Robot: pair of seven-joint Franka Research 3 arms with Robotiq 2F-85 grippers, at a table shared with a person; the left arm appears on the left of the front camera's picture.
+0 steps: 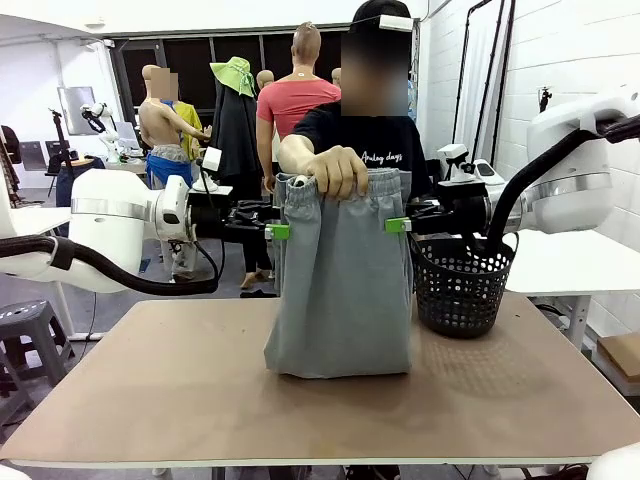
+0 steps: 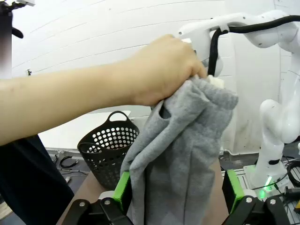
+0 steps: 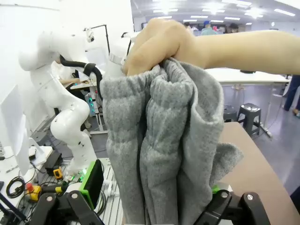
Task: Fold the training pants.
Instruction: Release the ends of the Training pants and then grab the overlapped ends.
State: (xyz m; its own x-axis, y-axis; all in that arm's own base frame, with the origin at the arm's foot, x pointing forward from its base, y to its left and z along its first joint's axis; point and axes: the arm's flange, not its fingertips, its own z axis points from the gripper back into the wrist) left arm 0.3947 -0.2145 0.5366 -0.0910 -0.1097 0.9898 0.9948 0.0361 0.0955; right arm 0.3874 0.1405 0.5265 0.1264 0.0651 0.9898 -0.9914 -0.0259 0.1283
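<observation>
Handover: a hand [image 1: 338,170] hangs the pants [image 1: 345,300] between the open left gripper [image 1: 277,232] and open right gripper [image 1: 397,225]; next, both likely clamp its side edges.

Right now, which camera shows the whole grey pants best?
The front view: the training pants show whole, hanging from the person's hand down to the table. Both wrist views catch their bunched top, close up, under that hand.

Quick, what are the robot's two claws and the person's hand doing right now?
Left gripper: open around the pants, not gripping.
Right gripper: open around the pants too, not gripping.
Person's hand: closed, holding the pants up by the top.
</observation>
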